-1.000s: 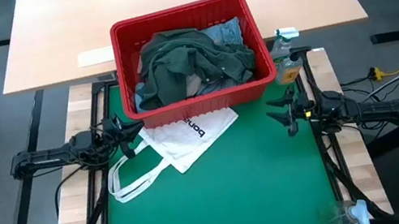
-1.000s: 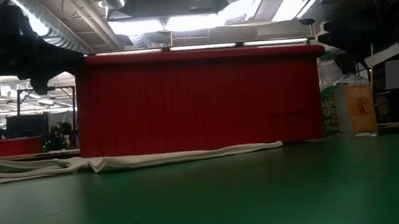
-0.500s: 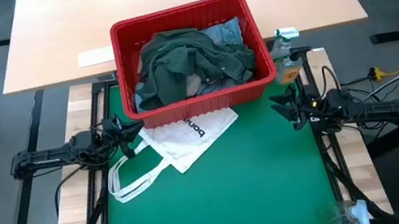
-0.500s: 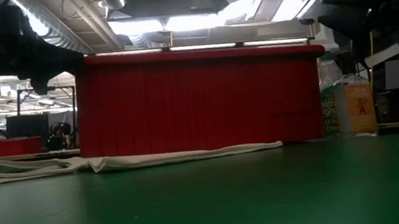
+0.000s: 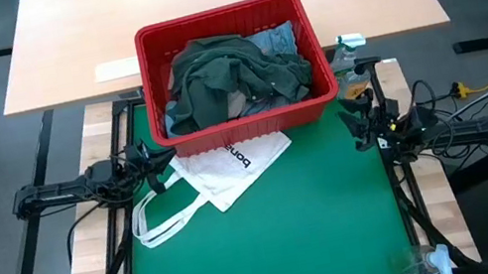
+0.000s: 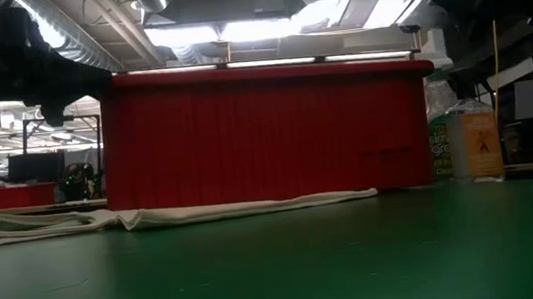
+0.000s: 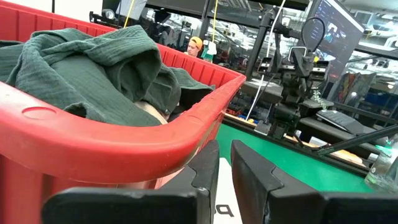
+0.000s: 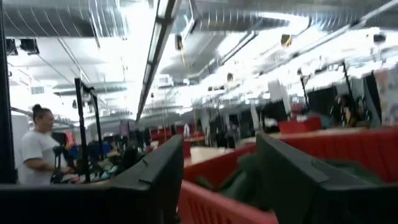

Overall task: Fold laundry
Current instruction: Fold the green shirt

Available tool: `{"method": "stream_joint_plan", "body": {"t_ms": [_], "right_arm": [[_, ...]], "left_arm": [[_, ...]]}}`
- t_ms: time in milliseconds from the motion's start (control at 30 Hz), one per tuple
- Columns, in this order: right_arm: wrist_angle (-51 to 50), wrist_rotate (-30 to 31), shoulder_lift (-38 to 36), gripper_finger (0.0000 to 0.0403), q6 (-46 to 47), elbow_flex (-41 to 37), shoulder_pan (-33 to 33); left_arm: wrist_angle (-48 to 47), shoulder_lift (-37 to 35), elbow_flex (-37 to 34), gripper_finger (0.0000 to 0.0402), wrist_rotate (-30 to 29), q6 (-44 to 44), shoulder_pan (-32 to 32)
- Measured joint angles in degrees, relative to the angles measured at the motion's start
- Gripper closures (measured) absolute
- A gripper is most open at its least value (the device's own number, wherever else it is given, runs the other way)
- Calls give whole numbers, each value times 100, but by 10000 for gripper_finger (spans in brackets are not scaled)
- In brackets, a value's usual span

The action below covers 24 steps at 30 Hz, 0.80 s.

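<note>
**Laundry in the basket, both grippers at the mat's side edges**

The red plastic basket stands at the far edge of the green mat, holding all the visible laundry. A dark green top lies heaped across most of the basket's interior, rising to about rim height; a patch of light blue denim jeans shows at the far right corner, against the wall. Other garments beneath are too hidden to identify.

A white tote bag with black lettering lies flat on the mat, one edge tucked under the basket's near wall, its handles trailing toward the left edge.

The left gripper hangs near the basket's near-left corner, over the tote, its fingers nearly together with only a narrow gap and nothing between them. The right gripper hangs at the mat's right edge, just beside the basket's near-right corner, fingers about half open and holding nothing.

A spray bottle stands at the basket's right side. The near half of the mat lies bare.
</note>
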Motion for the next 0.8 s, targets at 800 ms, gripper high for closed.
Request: {"method": "stream_joint_plan", "body": {"t_ms": [800], "right_arm": [[-815,-24,1989,205,-1581,1937,4]], "left_arm": [[2,-1,0,363,0,-2,-1]]}}
